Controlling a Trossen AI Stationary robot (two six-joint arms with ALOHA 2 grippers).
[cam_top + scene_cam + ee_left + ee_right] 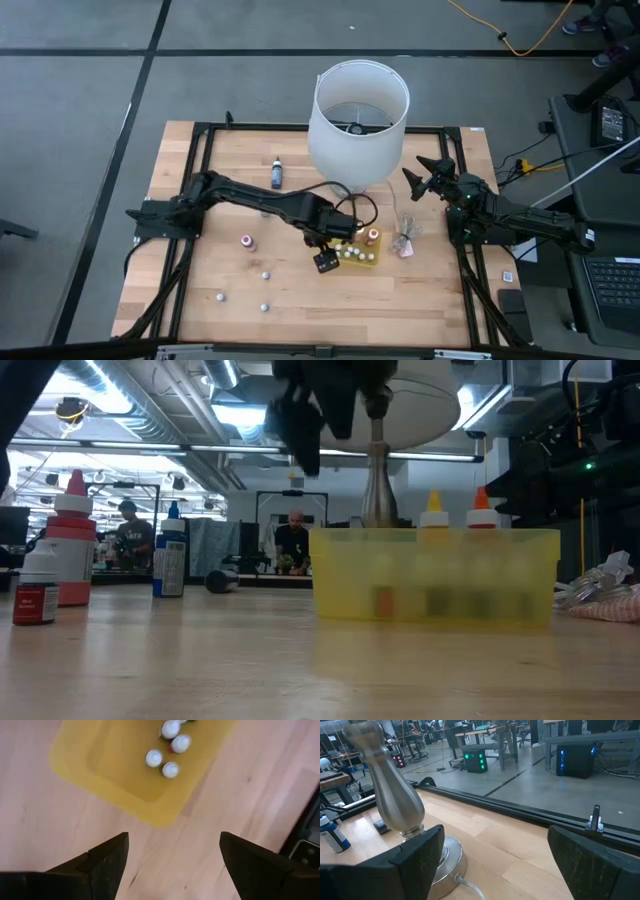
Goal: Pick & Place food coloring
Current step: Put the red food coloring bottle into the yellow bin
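L claw (326, 262) hangs open & empty at tray's (372, 261) 9 o'clock edge; several food coloring bottles (352, 254) stand inside. Looks like just-after-drop. Next: fetch a loose bottle (247, 242) off bench (300, 300). R claw (424, 176) open, idle at 3 o'clock.

Counts as visible from above and across the table:

- Arms: two, each with one gripper: left gripper (326, 262), right gripper (420, 172).
- Yellow tray (372, 260): one.
- Small white-capped bottles in the tray (170, 769): four in the left wrist view; more may lie outside that picture.
- Orange-topped bottle (373, 236): one, at the tray's edge.
- Loose small bottles on the bare table (266, 274): three.
- Blue-capped bottle (277, 173): one.
- Red-and-white bottle (248, 242): one.
- Lamp (357, 108): one.
- Bundled lamp cord: one.
- People in the room behind (292, 540): two.
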